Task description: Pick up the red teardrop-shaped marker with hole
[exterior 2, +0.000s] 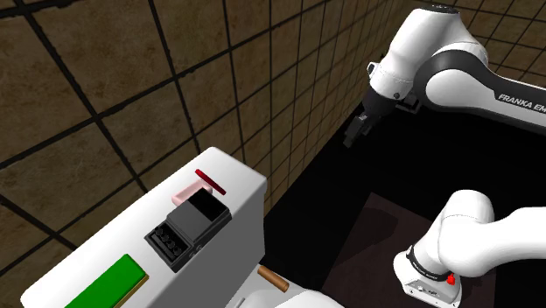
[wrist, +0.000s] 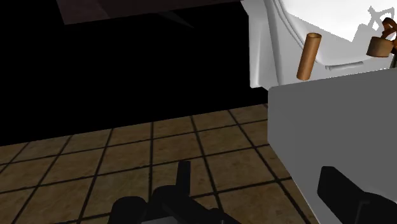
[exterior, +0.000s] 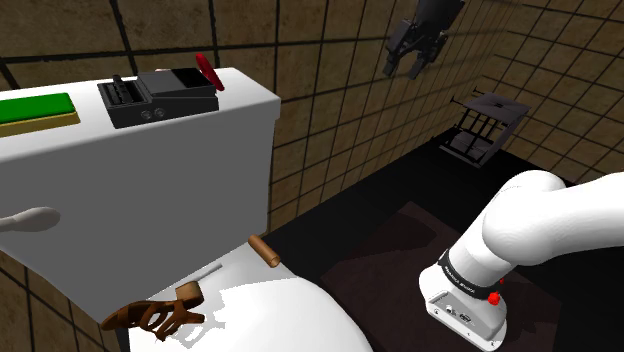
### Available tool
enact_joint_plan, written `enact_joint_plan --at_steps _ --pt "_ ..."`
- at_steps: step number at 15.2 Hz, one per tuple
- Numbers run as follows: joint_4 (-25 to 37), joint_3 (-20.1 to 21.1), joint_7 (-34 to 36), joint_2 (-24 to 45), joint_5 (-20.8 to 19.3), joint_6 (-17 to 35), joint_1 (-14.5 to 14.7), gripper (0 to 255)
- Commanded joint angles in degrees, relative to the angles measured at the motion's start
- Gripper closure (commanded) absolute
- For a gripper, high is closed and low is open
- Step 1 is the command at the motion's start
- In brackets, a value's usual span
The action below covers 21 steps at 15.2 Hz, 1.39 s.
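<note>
Hanging high by the tiled wall: gripper [exterior: 405,68], fingers apart, holding nothing. Red marker [exterior: 209,72]: tilted, on the white tank [exterior: 190,170] top at its corner nearest the wall, just beside the black box [exterior: 150,98], well apart from the gripper. Green block [exterior: 35,108]: same top, toward the shoulder view's left. Brown cylinder [exterior: 262,251]: lying below the tank.

Bathroom: white toilet tank [exterior: 150,190], brown tiled walls [exterior: 330,95].

Smooth matt white cistern [exterior: 170,170], mottled brown tiled wall [exterior: 330,110], wood-look peg [exterior: 263,251], matt red marker [exterior: 208,72], smooth white arm [exterior: 545,215]
</note>
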Motion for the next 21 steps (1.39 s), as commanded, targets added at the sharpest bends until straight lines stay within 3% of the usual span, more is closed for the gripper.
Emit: enact_joint_plan --at_steps 1,12,21 --pt "0.0 0.0 0.0 0.0 0.0 0.0 0.0 0" --pt "11.91 13.67 10.73 15.35 -3.98 9.06 1.81 0" --pt "27.56 25.05 21.84 31.59 -15.27 10.79 1.73 0"
